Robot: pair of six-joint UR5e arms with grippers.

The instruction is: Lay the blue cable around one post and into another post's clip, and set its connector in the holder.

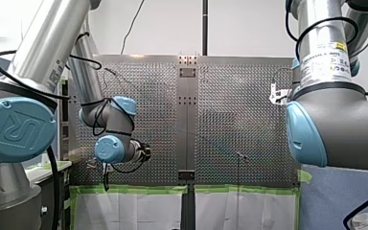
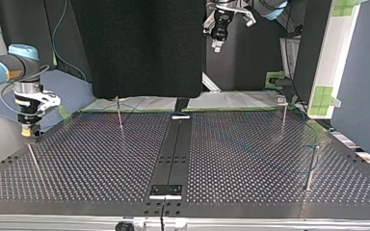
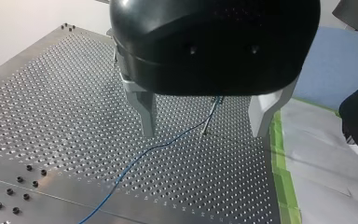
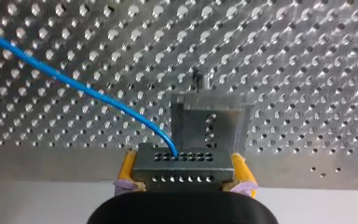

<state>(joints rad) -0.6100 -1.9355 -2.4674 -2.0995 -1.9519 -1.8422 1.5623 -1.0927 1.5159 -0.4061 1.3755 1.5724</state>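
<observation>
**A:** Nearest is my right gripper [image 4: 183, 158], in its own wrist view. Holding anything?
**B:** Yes, its yellow pads [image 4: 127, 169] are clamped on the metal connector [image 4: 182, 171]. The blue cable [image 4: 74, 81] leaves the connector's upper face and runs over the perforated table [image 4: 307, 70]. The holder [image 4: 209, 123] stands just ahead.
**A:** Left wrist view?
**B:** My left gripper [image 3: 204, 133] hangs above the table, fingers apart and empty. The cable trails from a thin post [image 3: 213, 109] beyond them.
**A:** Top view?
**B:** The right gripper is low at the view's left. The left gripper is well above the table.
**A:** Front view?
**B:** My left arm [image 1: 110, 148] is at the left and my right arm [image 1: 335, 129] fills the right. The cable is only a faint line.
</observation>
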